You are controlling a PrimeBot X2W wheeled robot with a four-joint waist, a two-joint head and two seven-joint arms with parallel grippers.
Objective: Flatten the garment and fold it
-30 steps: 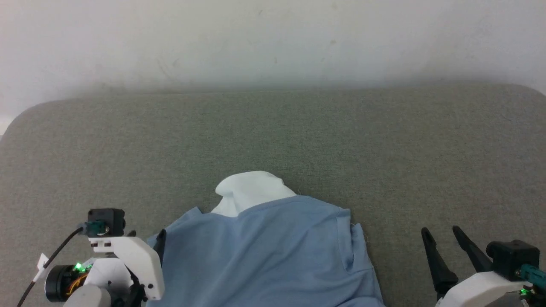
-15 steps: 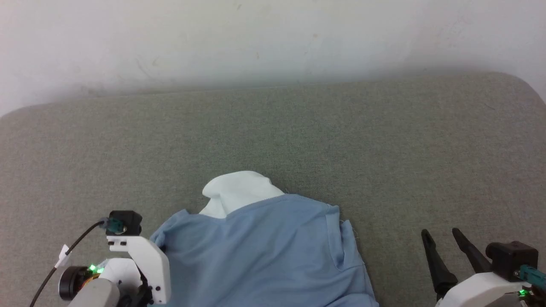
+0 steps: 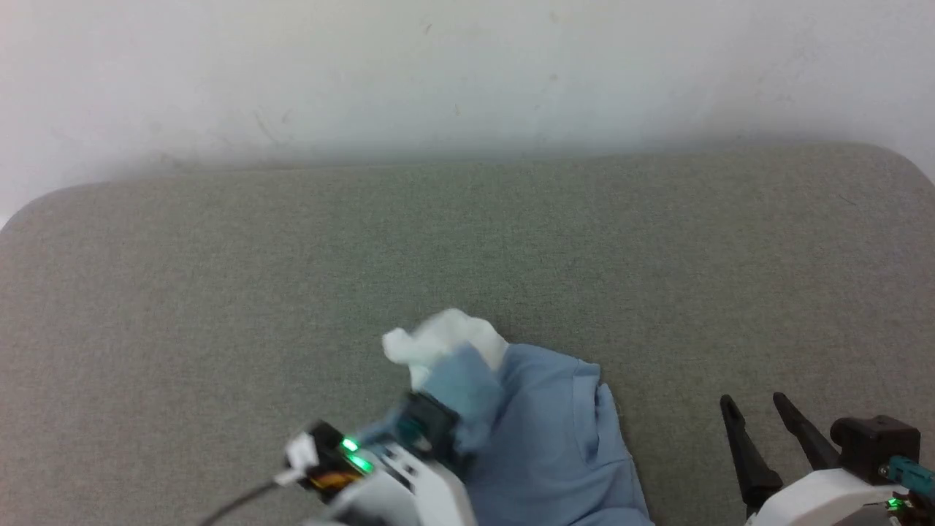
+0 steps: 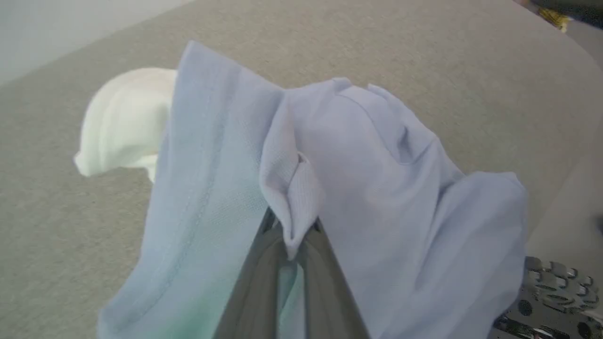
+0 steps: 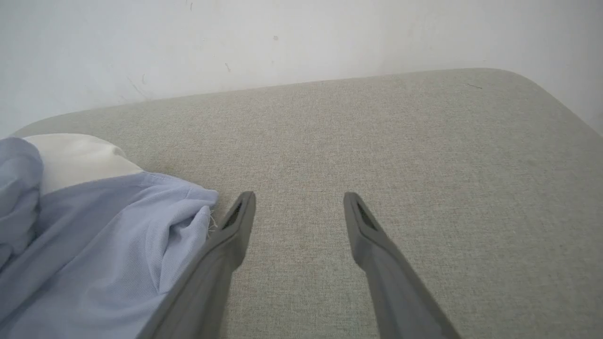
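Fingers (image 3: 739, 442) of the right gripper (image 3: 751, 400) stand apart, empty, over the near right of the padded table (image 3: 219, 292); the garment (image 3: 555, 438) is bunched at its near middle.

Left wrist view: the left gripper (image 4: 292, 222) pinches a garment fold, raised off the table. Hold the pinch firm and lift slowly, clear of the white cloth (image 4: 122, 117).

Right wrist view: fingers wide open, holding nothing, just beside the garment's hem.
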